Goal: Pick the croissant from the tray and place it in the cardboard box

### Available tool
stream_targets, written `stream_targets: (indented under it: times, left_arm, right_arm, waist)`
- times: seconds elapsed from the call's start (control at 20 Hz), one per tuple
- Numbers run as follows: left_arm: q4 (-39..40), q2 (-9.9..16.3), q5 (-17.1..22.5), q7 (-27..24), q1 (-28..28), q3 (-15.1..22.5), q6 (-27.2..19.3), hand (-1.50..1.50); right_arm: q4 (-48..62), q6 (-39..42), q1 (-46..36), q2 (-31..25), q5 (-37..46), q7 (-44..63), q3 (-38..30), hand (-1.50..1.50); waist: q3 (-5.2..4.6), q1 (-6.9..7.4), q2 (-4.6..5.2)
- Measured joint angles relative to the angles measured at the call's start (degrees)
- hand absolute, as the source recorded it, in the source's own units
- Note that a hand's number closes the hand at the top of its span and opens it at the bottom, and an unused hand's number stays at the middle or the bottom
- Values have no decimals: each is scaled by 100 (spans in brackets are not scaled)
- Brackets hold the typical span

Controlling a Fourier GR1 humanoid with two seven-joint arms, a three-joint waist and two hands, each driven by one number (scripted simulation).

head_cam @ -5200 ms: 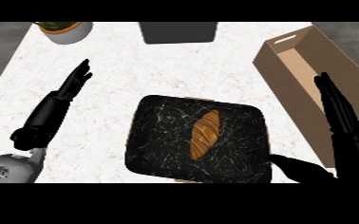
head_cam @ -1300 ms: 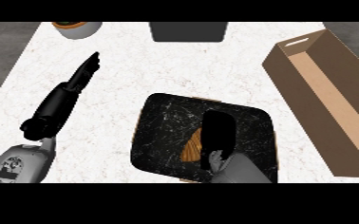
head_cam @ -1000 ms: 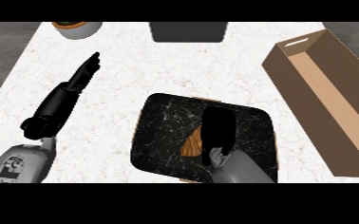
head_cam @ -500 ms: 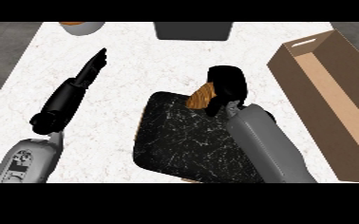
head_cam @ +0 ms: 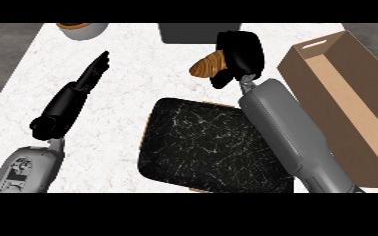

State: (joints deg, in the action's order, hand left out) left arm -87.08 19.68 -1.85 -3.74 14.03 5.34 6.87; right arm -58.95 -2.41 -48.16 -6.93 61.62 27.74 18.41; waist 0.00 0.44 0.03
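Fingers of the right hand are curled round the croissant, with the thumb reaching down on the near side of it. Croissant's right end is hidden inside the hand; the rest sticks out to the left of the palm. Its long axis runs diagonally, low-left to far-right, with the free tip pointing left and slightly near. It is held beyond the far edge of the tray, over the white counter, not over the tray itself. The grey right forearm crosses the tray's right side on its way up to the hand.

Cardboard box sits to the right of the hand, open side up, handle slot at its far end; croissant is left of the box, apart from it.

Left hand rests at the left on the counter, fingers straight and pointing far-right, holding nothing.

Far edge: a dark grey container just behind the right hand, and a bowl-like pot at far left, cut off by the view's edge.
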Motion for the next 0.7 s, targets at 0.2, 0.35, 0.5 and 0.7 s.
stream_targets:
  times: [0.2, 0.35, 0.5, 0.7]
  left_arm:
    - [-72, 18, -36, -7, -132, -27, 9, 0]
    - [-64, 2, -25, -27, -158, -63, 20, 0]
    - [-160, -22, -53, -1, -219, -52, 20, 0]
    - [-121, -12, -69, -113, -274, -125, 75, 0]
  right_arm:
    - [-459, -166, -174, -112, 115, 627, -398, 150]
    - [-657, -493, -176, -188, 253, 1137, -742, 150]
    - [-853, -584, -171, -450, 287, 1440, -1122, 150]
    - [-1046, -668, -25, -886, 211, 1504, -1615, 150]
  waist:
    - [-1, -52, -26]
    - [-1, -69, -24]
    - [-1, -72, -25]
    - [-1, -72, -15]
